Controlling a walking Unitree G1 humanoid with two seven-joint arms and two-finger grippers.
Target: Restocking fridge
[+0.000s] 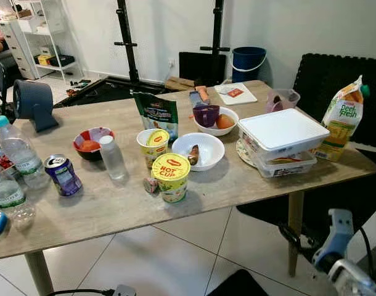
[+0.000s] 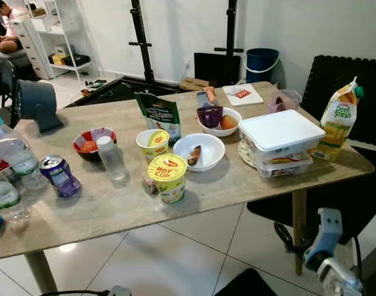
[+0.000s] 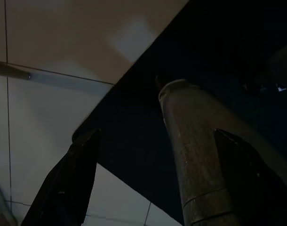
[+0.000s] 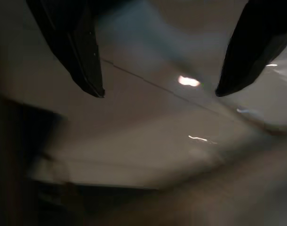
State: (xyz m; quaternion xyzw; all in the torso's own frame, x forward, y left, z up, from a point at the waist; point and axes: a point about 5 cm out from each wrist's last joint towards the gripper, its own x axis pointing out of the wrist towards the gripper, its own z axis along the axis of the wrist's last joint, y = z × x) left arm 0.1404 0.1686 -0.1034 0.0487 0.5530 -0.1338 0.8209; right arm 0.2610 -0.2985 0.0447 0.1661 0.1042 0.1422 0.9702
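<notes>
The wooden table [image 1: 114, 209] holds the groceries. Toward its front stands a yellow "Hot Cup" noodle cup [image 1: 170, 177], with a second noodle cup [image 1: 153, 145] and a green pouch [image 1: 156, 114] behind it. At the left are a purple can [image 1: 63, 175], a small clear bottle [image 1: 112, 158] and water bottles [image 1: 16, 152]. Stacked white lidded containers [image 1: 282, 140] and a Peel Fresh juice carton [image 1: 342, 118] sit at the right. My right arm [image 1: 336, 246] hangs low by the table's right front leg. My right gripper [image 4: 158, 93] is open over floor tiles. My left gripper [image 3: 156, 133] is open, hanging over the floor.
A red bowl with a tomato [image 1: 91, 142], two white bowls [image 1: 199, 151], a purple cup [image 1: 206, 115] and a cutting board [image 1: 236, 94] also sit on the table. A black chair [image 1: 336, 80] stands at the left. A blue bucket [image 1: 247, 62] is by the far wall.
</notes>
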